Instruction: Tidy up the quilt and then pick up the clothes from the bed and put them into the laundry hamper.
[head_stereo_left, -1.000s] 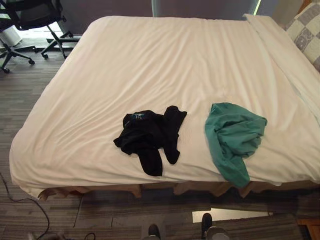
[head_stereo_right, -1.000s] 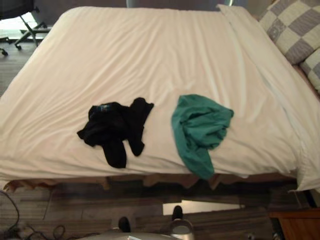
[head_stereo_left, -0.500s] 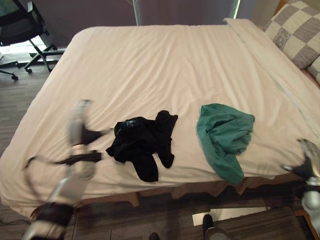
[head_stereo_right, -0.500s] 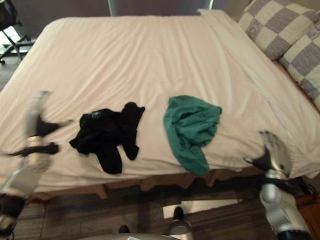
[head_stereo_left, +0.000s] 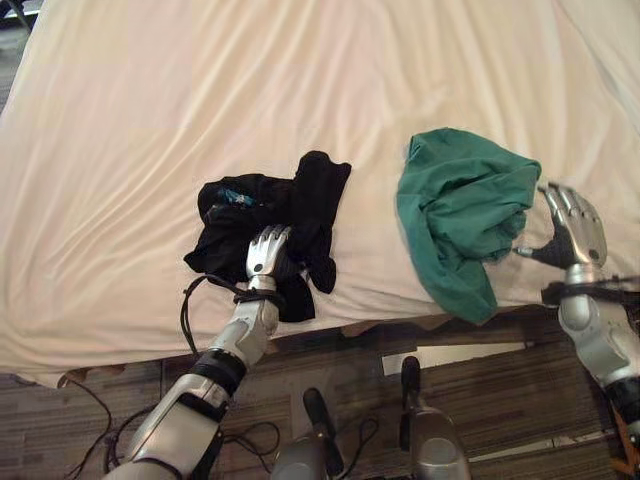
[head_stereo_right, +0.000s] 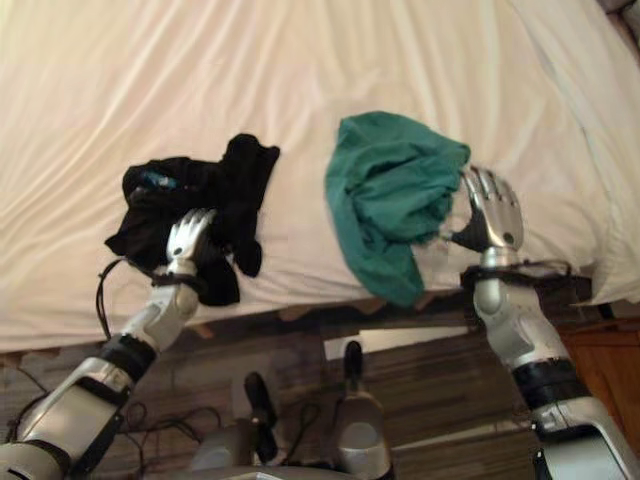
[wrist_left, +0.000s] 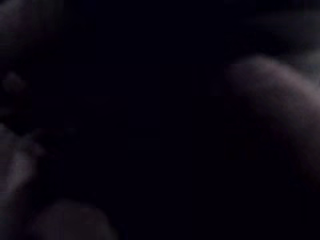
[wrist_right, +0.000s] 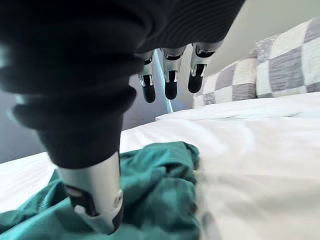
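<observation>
Clothes are what you are after now: in the left eye view the quilt (head_stereo_left: 330, 90) lies smooth across the bed, and two garments sit near its front edge, a black garment (head_stereo_left: 270, 225) toward the left and a green garment (head_stereo_left: 460, 215) toward the right. Your left hand (head_stereo_left: 266, 254) rests on the black one with its fingers fairly straight, not yet curled round it; your right hand (head_stereo_left: 572, 228) stands open and upright just beside the green one's right side. The right eye view shows the same pair of garments and both hands, the right hand (head_stereo_right: 490, 212) close against the green cloth. Your left wrist view is dark, so you cannot read anything there. In your right wrist view the fingers (wrist_right: 171, 77) hang straight, holding nothing, with the green garment (wrist_right: 150, 195) below them and checked pillows (wrist_right: 260, 75) beyond. Next, I judge, you must close each hand on its garment.
</observation>
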